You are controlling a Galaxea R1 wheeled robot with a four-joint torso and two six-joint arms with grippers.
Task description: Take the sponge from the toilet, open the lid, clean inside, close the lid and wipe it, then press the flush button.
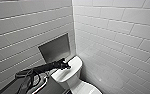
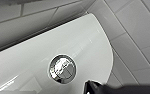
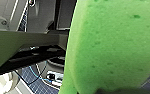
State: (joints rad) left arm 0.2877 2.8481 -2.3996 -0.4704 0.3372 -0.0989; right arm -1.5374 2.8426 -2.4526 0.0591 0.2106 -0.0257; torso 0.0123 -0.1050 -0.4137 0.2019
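The left pincer [image 1: 65, 66] hovers over the tank top [image 2: 28, 62] of the toilet [image 1: 71, 75]. I cannot tell how far open it is, and nothing shows in it. The flush button [image 2: 62, 68] sits just beside its dark tip, not under it, so a straight push down would likely land on bare porcelain. That surface is glossy and curved, and a tip coming down off-centre could skid off the button's rim and fail to flush.

The sponge [image 3: 111, 47] sits right up against the right pincer's camera, with the robot's own base behind it. I judge the right pincer to be closed on it. The sponge is soft, so a hold near its edge could let it sag or drop.

The lid [image 1: 89, 89] lies below and nearer than the left pincer. Whether it is fully down is hard to tell.

Count: one toilet, one flush button, one sponge, one lid, one wall niche [image 1: 54, 48] behind the left pincer.
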